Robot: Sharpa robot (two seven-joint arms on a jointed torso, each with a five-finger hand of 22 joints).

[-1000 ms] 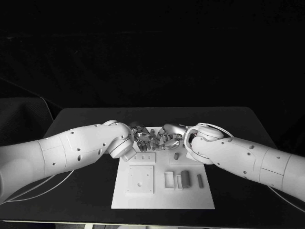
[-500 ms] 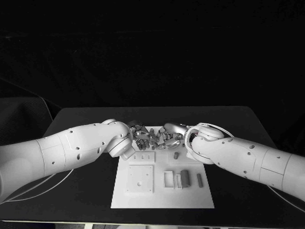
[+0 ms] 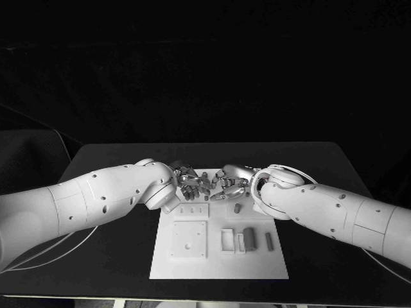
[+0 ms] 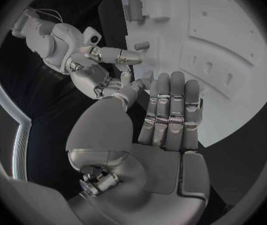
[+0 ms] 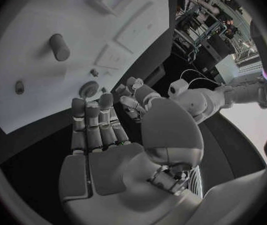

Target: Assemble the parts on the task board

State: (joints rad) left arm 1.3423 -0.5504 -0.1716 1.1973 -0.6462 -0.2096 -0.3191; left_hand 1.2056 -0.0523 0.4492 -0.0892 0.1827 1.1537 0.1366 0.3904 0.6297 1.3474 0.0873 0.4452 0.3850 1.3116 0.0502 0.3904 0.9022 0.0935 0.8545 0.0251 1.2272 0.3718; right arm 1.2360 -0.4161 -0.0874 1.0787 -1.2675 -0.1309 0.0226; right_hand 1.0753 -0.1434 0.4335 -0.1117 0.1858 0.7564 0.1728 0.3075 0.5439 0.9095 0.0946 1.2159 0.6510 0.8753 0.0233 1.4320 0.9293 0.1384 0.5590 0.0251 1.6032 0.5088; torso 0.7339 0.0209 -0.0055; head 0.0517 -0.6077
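At far edge of task board (image 3: 219, 269): left hand (image 3: 192, 185), right hand (image 3: 232, 181) face-to-face, left nearly closed on a grey part, right part open, empty. Short grey peg (image 3: 238, 208) nearer right hand, long axis near-to-far.

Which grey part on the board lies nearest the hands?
The tiny grey peg, on the task board right by the left hand's fingertips. The two longer grey bars lie farther toward the robot.
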